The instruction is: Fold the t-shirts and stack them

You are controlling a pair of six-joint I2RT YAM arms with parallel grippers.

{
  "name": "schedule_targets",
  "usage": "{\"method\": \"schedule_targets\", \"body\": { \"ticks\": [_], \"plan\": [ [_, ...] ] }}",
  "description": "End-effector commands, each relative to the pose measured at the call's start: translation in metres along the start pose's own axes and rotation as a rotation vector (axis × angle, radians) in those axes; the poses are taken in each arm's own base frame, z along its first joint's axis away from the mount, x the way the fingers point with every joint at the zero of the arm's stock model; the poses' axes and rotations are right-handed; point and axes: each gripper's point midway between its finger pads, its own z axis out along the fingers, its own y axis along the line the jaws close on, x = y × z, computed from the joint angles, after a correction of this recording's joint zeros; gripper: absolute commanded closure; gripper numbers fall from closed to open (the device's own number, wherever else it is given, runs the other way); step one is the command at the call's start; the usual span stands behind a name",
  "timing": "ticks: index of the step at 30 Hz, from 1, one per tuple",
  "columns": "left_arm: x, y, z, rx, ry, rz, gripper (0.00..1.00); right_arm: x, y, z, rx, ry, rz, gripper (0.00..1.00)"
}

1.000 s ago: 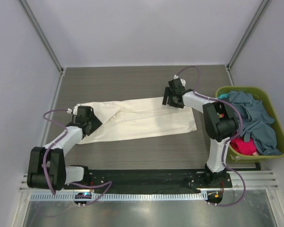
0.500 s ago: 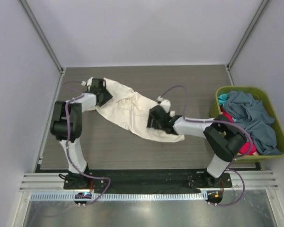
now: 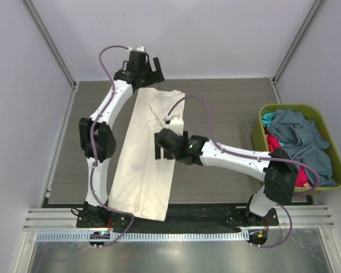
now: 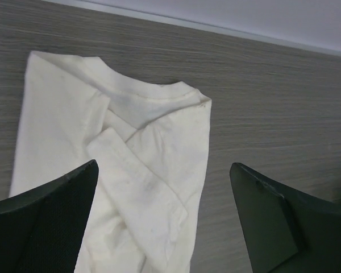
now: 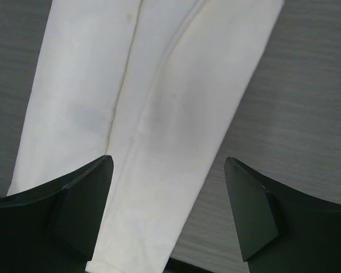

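Hovering parted and empty above cream t-shirt (image 3: 145,165): left gripper (image 4: 163,166) near collar, right gripper (image 5: 167,161) mid-body, its arm partly hiding red-pink tee (image 3: 303,177).

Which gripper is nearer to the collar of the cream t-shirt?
Left. The left gripper hovers open above the collar of the cream t-shirt; the right gripper hangs open over the shirt's middle.

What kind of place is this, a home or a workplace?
Probably a robot laboratory cell. The left arm and right arm are mounted by a metal rail at the table edge. Plain walls enclose it. A cream t-shirt lies on it, with a basket of clothes alongside.
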Motion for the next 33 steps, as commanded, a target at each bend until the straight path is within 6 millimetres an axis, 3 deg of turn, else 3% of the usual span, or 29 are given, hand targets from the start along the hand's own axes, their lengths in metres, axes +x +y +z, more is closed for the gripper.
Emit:
{"method": "schedule_targets", "body": {
  "ticks": [1, 2, 3, 5, 6, 8, 9, 11, 12, 13, 15, 16, 17, 19, 20, 21, 22, 25, 26, 27, 29, 30, 33],
  "plan": [
    [-0.059, 0.011, -0.102, -0.026, -0.125, 0.031, 0.01, -0.048, -0.039, -0.008, 0.112, -0.079, 0.003, 0.14],
    [-0.059, 0.016, -0.118, -0.040, -0.135, 0.015, 0.01, -0.060, -0.054, 0.006, 0.138, -0.082, 0.020, 0.14],
    [-0.050, 0.024, -0.140, -0.050, -0.131, -0.011, 0.01, -0.068, -0.049, 0.011, 0.099, -0.070, 0.025, 0.14],
    [-0.038, 0.035, -0.164, -0.073, -0.149, -0.033, 0.02, -0.085, -0.048, 0.026, 0.056, -0.077, 0.014, 0.15],
    [-0.014, 0.046, -0.182, -0.084, -0.134, -0.050, 0.02, -0.100, -0.050, 0.041, 0.054, -0.077, 0.023, 0.15],
    [0.005, 0.054, -0.196, -0.081, -0.140, -0.071, 0.01, -0.112, -0.040, 0.053, 0.013, -0.063, 0.012, 0.15],
    [0.031, 0.068, -0.209, -0.105, -0.120, -0.101, 0.01, -0.123, -0.038, 0.070, 0.015, -0.062, 0.009, 0.15],
    [0.060, 0.079, -0.216, -0.111, -0.096, -0.129, 0.02, -0.130, -0.036, 0.086, 0.004, -0.046, 0.014, 0.16],
    [0.072, 0.084, -0.220, -0.115, -0.089, -0.151, 0.02, -0.143, -0.031, 0.090, -0.010, -0.063, 0.022, 0.16],
    [0.099, 0.095, -0.223, -0.125, -0.064, -0.193, 0.03, -0.136, -0.038, 0.113, 0.011, -0.030, 0.023, 0.16],
    [0.126, 0.100, -0.224, -0.115, -0.029, -0.234, 0.05, -0.144, -0.036, 0.126, 0.001, -0.028, 0.041, 0.17],
    [0.152, 0.111, -0.223, -0.124, -0.009, -0.252, 0.05, -0.134, -0.043, 0.146, 0.015, 0.010, 0.044, 0.17],
    [0.162, 0.114, -0.222, -0.126, 0.001, -0.258, 0.06, -0.142, -0.037, 0.151, -0.013, 0.004, 0.051, 0.18],
    [0.181, 0.121, -0.218, -0.122, 0.010, -0.273, 0.06, -0.130, -0.040, 0.179, -0.017, 0.048, 0.036, 0.19],
    [0.204, 0.131, -0.215, -0.137, 0.045, -0.289, 0.06, -0.138, -0.038, 0.186, -0.037, 0.045, 0.045, 0.19],
    [0.212, 0.132, -0.213, -0.128, 0.058, -0.299, 0.06, -0.137, -0.039, 0.193, -0.042, 0.053, 0.049, 0.19],
    [0.215, 0.129, -0.209, -0.102, 0.059, -0.308, 0.07, -0.125, -0.044, 0.210, -0.034, 0.082, 0.047, 0.19],
    [0.258, 0.135, -0.199, -0.101, 0.150, -0.323, 0.08, -0.129, -0.067, 0.234, -0.007, 0.101, 0.083, 0.19],
    [0.257, 0.134, -0.197, -0.097, 0.147, -0.327, 0.08, -0.127, -0.073, 0.238, 0.002, 0.108, 0.088, 0.19],
    [0.273, 0.140, -0.195, -0.110, 0.179, -0.332, 0.08, -0.124, -0.079, 0.244, 0.008, 0.119, 0.089, 0.19],
    [0.283, 0.137, -0.189, -0.083, 0.191, -0.350, 0.09, -0.119, -0.095, 0.259, 0.030, 0.137, 0.094, 0.19],
    [0.298, 0.138, -0.188, -0.085, 0.217, -0.364, 0.09, -0.119, -0.101, 0.263, 0.037, 0.141, 0.096, 0.19],
    [0.308, 0.127, -0.176, -0.048, 0.217, -0.376, 0.09, -0.123, -0.124, 0.278, 0.069, 0.143, 0.097, 0.19]
  ]
}}
